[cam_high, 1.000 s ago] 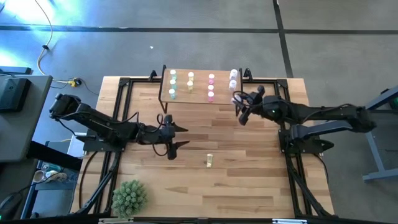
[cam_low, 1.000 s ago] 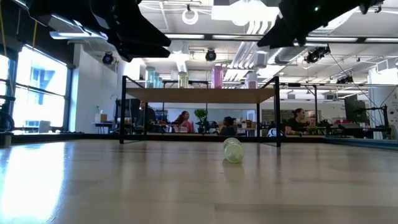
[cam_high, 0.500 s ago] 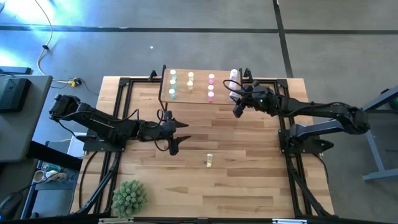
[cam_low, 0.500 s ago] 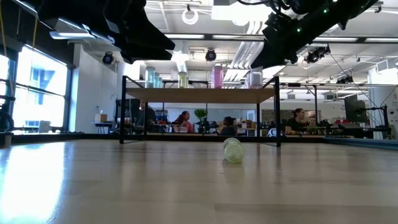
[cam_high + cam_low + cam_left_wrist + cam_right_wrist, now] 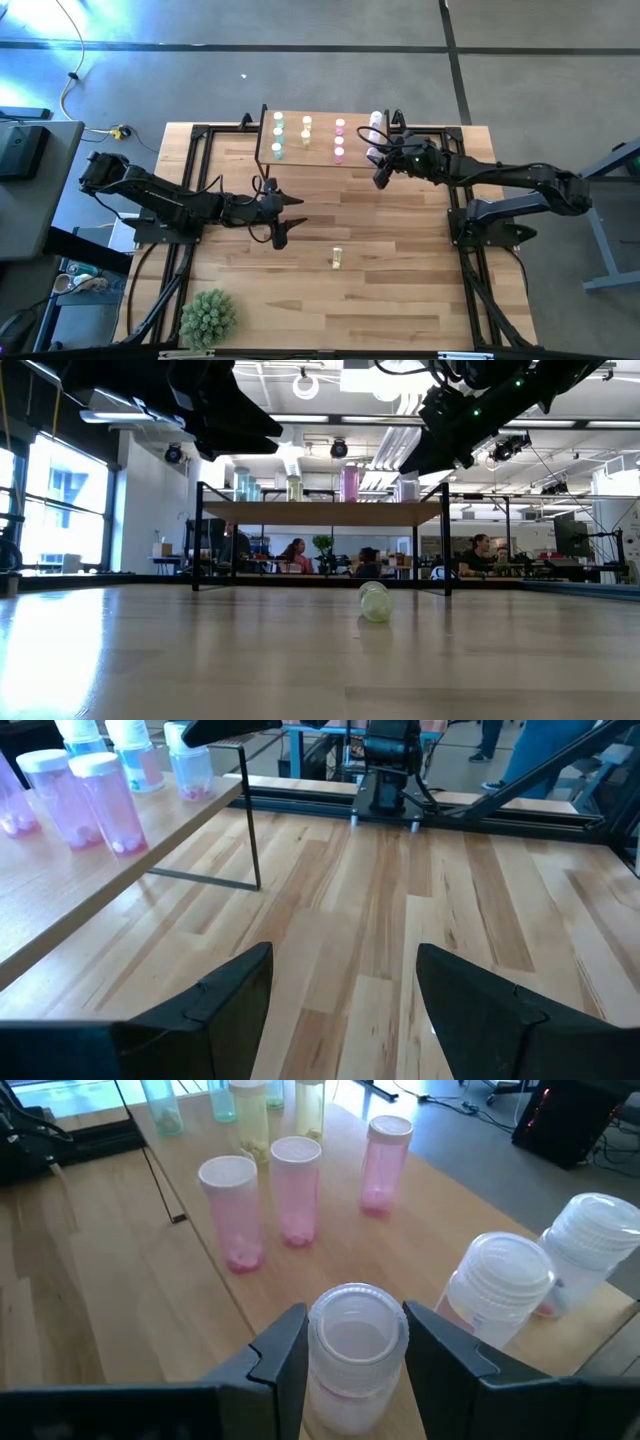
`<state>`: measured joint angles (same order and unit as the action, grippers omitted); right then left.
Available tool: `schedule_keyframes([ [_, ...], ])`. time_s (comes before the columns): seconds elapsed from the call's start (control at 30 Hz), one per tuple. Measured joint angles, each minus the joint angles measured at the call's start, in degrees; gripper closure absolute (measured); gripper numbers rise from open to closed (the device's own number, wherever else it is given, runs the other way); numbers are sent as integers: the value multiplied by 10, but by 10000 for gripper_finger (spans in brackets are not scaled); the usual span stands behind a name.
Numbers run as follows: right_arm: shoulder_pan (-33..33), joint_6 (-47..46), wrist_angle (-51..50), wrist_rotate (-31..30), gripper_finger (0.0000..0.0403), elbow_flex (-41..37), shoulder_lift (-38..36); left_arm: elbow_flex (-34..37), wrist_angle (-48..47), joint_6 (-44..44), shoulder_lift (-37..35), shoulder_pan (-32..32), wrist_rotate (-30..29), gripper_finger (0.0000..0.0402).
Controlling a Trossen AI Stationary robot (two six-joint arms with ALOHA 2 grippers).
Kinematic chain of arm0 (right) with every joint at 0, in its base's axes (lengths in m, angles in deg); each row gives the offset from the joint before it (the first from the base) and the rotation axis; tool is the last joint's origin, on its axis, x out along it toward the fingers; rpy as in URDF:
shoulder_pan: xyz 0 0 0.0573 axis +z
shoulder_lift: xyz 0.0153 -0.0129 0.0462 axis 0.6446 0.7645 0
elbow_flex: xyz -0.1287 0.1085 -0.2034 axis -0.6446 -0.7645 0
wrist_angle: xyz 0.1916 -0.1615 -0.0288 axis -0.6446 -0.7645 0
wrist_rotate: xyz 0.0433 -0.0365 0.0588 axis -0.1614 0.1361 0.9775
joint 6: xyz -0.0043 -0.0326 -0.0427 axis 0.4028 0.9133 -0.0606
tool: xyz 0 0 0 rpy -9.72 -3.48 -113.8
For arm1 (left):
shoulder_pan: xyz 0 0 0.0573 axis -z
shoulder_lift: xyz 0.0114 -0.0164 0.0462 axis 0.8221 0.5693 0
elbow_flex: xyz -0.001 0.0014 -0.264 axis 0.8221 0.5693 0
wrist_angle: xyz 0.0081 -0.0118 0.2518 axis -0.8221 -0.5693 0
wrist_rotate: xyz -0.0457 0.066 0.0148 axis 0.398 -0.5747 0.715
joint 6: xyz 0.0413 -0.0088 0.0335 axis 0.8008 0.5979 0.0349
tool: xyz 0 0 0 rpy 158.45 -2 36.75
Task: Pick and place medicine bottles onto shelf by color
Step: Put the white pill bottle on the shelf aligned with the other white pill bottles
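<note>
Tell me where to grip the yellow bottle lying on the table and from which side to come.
Grip the yellow bottle across its round body near the middle, coming straight down. It lies on its side alone on the open table, so its curved flanks are free. The left gripper, open, is probably the nearer one.

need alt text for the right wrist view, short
The right tool grips a clear white-capped bottle between its two dark fingers, above the shelf. Beyond it stand three pink bottles, with yellow and green ones behind. Two more white-capped bottles stand at the shelf's edge beside the held one.
</note>
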<state>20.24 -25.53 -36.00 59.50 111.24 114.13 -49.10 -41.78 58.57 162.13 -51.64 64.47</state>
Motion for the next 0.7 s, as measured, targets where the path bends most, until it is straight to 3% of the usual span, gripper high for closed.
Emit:
schedule_keyframes([
  [0.7,0,14,-12,-24,263,0,-5,0,-1,0,0,0,0,163],
])
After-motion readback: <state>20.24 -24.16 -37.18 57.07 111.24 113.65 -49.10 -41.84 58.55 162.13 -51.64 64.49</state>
